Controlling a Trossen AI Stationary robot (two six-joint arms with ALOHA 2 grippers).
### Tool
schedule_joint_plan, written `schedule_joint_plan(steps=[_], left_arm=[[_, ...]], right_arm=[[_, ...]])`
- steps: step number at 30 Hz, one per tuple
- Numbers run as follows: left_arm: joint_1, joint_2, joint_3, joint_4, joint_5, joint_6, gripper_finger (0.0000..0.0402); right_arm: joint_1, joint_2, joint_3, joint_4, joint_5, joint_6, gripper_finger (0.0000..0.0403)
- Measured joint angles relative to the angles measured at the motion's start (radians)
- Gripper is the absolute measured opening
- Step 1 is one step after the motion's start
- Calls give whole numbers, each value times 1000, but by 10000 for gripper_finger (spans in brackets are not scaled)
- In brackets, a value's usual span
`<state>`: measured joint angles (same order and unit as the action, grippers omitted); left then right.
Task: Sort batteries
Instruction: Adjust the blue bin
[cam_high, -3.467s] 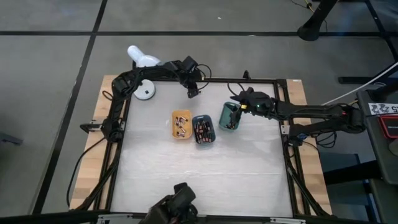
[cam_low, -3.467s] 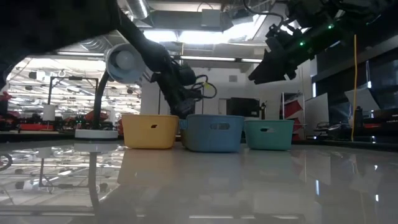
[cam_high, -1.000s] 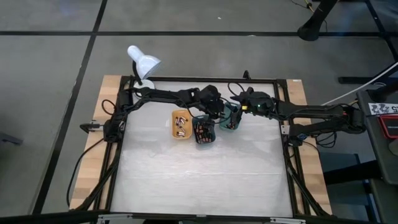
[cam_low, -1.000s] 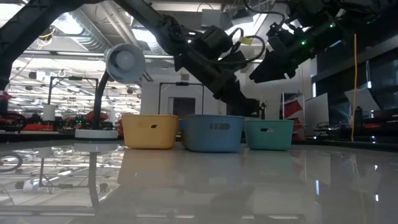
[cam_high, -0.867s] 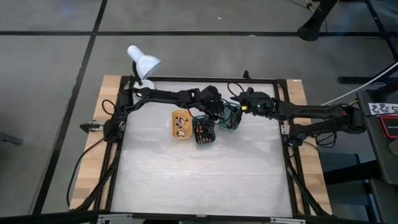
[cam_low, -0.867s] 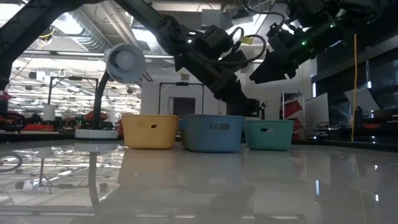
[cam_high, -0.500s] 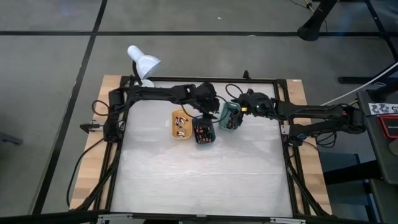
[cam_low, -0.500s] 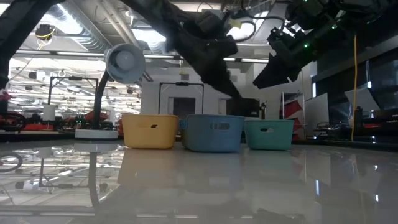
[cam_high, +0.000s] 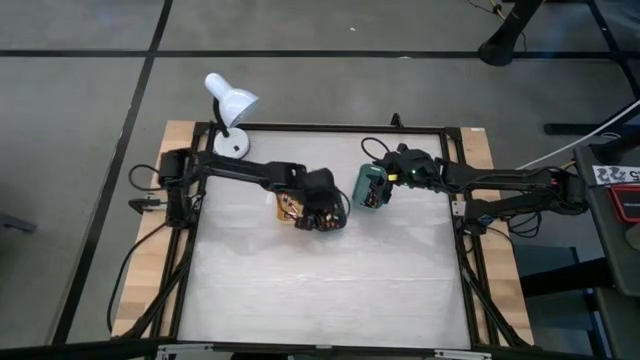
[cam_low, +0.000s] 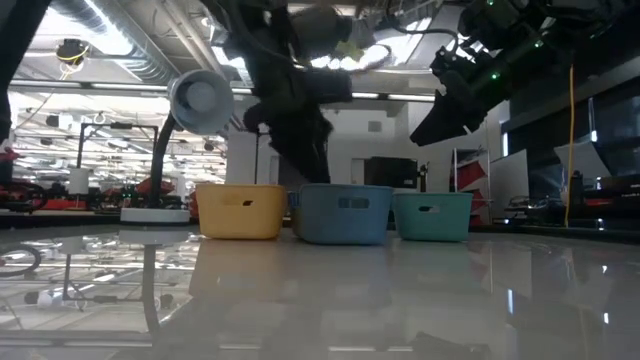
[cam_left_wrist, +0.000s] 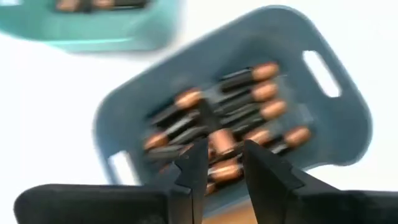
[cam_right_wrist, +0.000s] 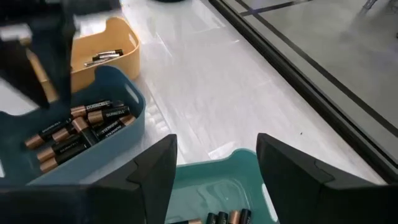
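Jaws of the left gripper slightly parted, gripping nothing, poised just above the batteries lying in the dark teal tray at mid-counter. Jaws of the right gripper spread wide, empty, raised over the green tray to the right, a few more batteries in it. Just left of the teal tray, touching it, the orange tray with several batteries. At the counter's far left corner, a white desk lamp.
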<state>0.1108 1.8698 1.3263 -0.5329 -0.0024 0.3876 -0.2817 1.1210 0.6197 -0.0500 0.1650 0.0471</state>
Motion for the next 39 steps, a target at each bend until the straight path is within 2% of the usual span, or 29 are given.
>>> schedule_joint_plan(steps=[4,8,12,15,22,27,39], left_arm=[[21,-83,-55,54,-56,-25,86],[92,-137,-84,79,-45,-72,91],[212,-104,-89,-11,51,-116,105],[270,-91,-88,-13,101,-115,117],[297,-75,-86,34,265,-103,140],[275,-54,-86,64,264,-142,149],[244,23,-79,125,157,-129,151]], right_arm=[[0,0,0,3,0,0,221],[0,0,0,4,0,10,221],[0,0,0,10,-1,28,221],[0,0,0,16,-5,29,221],[0,0,0,26,-27,30,221],[0,0,0,27,-27,27,221],[0,1,0,35,-27,27,221]])
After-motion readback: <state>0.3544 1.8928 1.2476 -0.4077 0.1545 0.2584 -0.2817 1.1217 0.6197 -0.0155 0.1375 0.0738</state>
